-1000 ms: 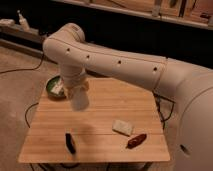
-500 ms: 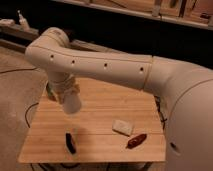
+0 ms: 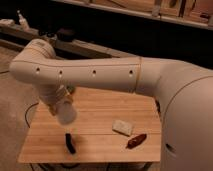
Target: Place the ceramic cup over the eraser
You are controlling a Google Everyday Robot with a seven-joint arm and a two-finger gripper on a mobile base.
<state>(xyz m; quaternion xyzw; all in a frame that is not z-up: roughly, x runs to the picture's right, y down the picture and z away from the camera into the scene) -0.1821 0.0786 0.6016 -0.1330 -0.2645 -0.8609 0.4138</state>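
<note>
While the gripper (image 3: 62, 102) hangs closed on what looks like the ceramic cup (image 3: 67, 114), with the eraser (image 3: 70, 143) lying just below it, an off-centre descent could catch the rim on the eraser and tip the cup.

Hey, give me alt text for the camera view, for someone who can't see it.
A white robot arm reaches over the left side of a wooden table, its gripper holding the ceramic cup off the surface, close to the black eraser near the front edge. To the right lie a cream block and a reddish-brown object.
</note>
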